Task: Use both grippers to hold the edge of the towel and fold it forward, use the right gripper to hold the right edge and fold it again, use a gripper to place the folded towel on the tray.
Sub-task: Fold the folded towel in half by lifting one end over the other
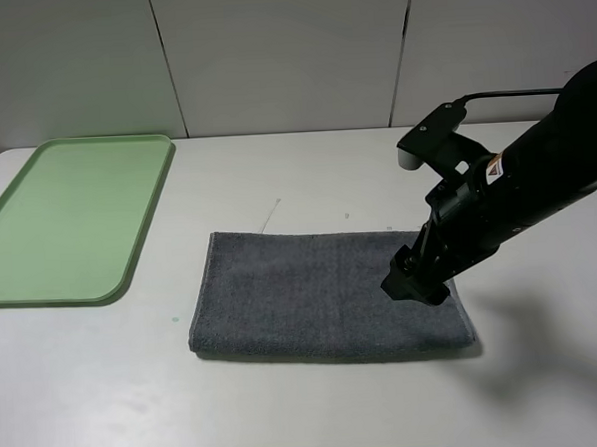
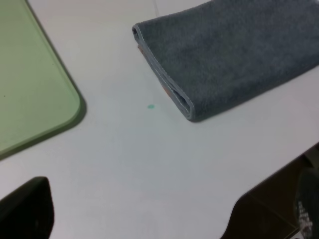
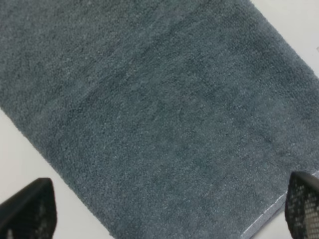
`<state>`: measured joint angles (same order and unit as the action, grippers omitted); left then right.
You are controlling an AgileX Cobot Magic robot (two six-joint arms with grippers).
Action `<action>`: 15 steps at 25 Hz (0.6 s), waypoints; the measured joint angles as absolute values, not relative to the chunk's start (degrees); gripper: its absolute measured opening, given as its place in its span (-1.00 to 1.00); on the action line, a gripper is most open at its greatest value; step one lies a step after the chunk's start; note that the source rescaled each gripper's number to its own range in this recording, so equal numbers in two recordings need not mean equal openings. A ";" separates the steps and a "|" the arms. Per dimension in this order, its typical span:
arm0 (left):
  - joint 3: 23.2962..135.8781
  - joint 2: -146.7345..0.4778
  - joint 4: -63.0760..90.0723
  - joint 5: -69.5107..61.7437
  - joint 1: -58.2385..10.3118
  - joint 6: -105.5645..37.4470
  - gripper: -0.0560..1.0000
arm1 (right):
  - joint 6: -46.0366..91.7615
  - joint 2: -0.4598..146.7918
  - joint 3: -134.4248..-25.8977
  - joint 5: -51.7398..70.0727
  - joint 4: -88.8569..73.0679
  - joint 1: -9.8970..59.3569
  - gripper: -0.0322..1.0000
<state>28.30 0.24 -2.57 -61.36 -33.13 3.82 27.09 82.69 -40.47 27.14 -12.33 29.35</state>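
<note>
The dark grey towel lies folded in two layers at the table's middle; its doubled left end with pale hem shows in the left wrist view. My right gripper hovers over the towel's right part, open, its fingertips spread on either side of the grey cloth with nothing between them. The light green tray lies at the far left and holds nothing. The left gripper is out of the exterior view; its wrist view shows it open, back from the towel and the tray's corner.
White tabletop surrounds towel and tray. A small green speck marks the table between them. The table's front edge shows in the left wrist view. A white panelled wall stands behind.
</note>
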 joint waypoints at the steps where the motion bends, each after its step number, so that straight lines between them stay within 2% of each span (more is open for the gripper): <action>1: 28.30 0.24 -2.57 -61.36 -33.13 3.82 0.95 | 27.09 82.69 -40.47 27.14 -12.33 29.35 1.00; 15: 28.30 0.24 -2.99 -61.31 -33.13 3.77 0.95 | 27.09 82.69 -40.47 27.50 -12.37 29.35 1.00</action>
<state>28.30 0.24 -2.99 -61.31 -33.13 3.77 27.09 82.69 -40.47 27.50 -12.37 29.35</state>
